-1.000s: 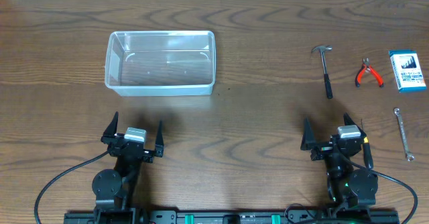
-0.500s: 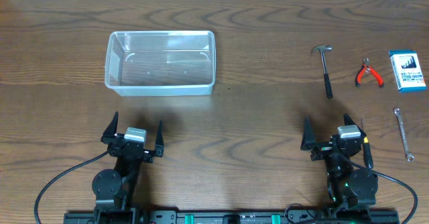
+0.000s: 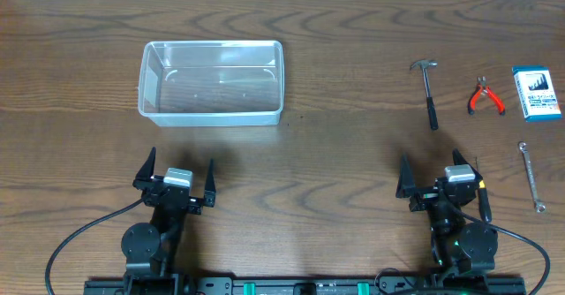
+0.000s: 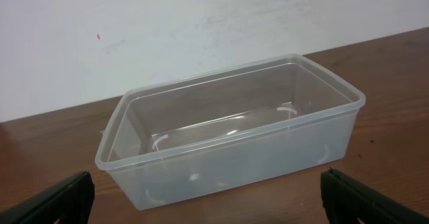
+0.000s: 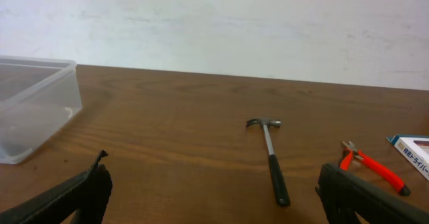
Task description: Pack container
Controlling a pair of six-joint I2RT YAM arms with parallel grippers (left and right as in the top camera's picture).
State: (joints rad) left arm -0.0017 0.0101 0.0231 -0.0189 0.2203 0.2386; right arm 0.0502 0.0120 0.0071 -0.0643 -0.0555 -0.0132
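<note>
The container (image 3: 211,81), a clear rectangular plastic tub, stands empty at the back left of the table; the left wrist view shows it (image 4: 231,133) straight ahead. A hammer (image 3: 428,89) with a black handle, red-handled pliers (image 3: 485,95) and a slim wrench (image 3: 531,176) lie at the right. My left gripper (image 3: 181,171) rests open near the front edge, below the container, nothing between its fingers. My right gripper (image 3: 441,173) is open too, in front of the hammer (image 5: 271,157) and pliers (image 5: 373,168).
A small blue-and-white box (image 3: 536,93) lies at the far right, beyond the wrench. The wooden table (image 3: 344,162) meets a white wall at the back. Black cables trail from both arm bases at the front edge.
</note>
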